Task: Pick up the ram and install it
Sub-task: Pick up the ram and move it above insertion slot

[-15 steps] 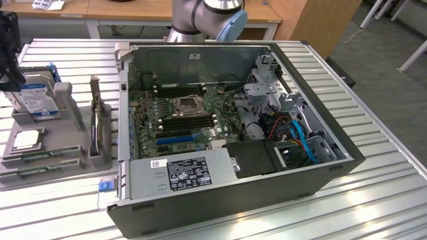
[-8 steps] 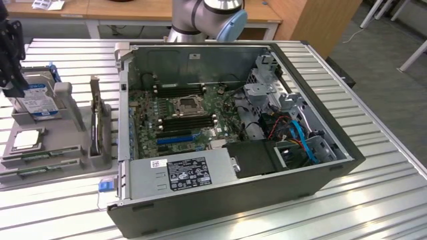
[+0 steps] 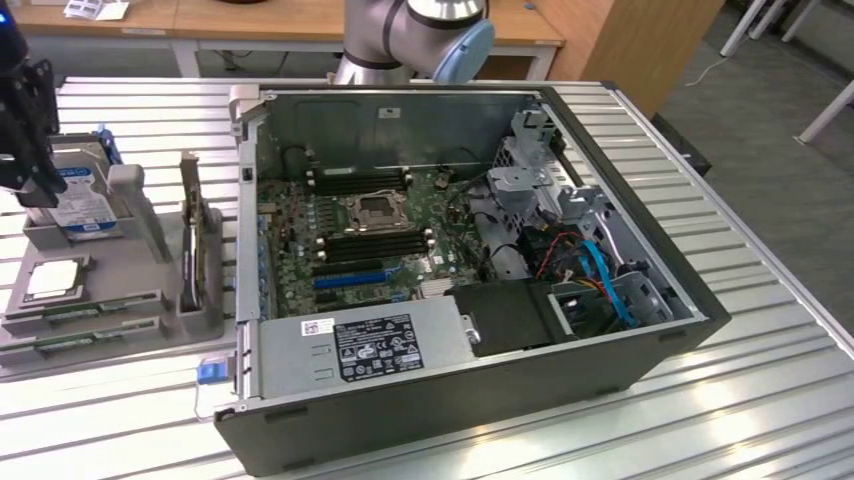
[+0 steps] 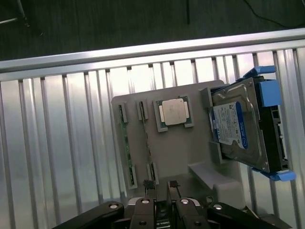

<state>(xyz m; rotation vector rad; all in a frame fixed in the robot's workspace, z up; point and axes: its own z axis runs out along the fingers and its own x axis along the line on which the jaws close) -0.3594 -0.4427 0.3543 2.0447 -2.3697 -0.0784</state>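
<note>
- Gripper [image 4: 161,185] hangs over the grey tray [image 4: 190,152]. The fingers [image 4: 149,187] are parted with a narrow gap and seem to pinch nothing, though the gap is dark and hard to read.
- Ram [image 4: 147,140] stands on edge in a slot of the tray, beside the processor [image 4: 173,112]. It is a thin green stick, not gripped and not yet in the computer.
- In the wrist view the fingertips line up with one end of the ram, well above it, not touching.
- Second ram stick [image 4: 125,143] stands in the next slot, parallel to the first, on the side away from the processor.
- Hard drive [image 4: 236,129] with a blue label stands on edge in a blue bracket at the tray's other end.
- In the exterior view the gripper [image 3: 36,190] is at the far left, in front of the hard drive [image 3: 83,200].
- There the ram [image 3: 83,312] and second ram stick [image 3: 74,342] are just below the processor [image 3: 54,278].
- Tray [image 3: 120,360] sits on the slatted metal table [image 3: 747,330], to the exterior view's left of the open computer case [image 3: 400,420].
- Motherboard [image 3: 374,215] is exposed inside the case, with the power supply [image 3: 367,350] along the near wall.
- Arm [image 3: 414,30] rises behind the case.
</note>
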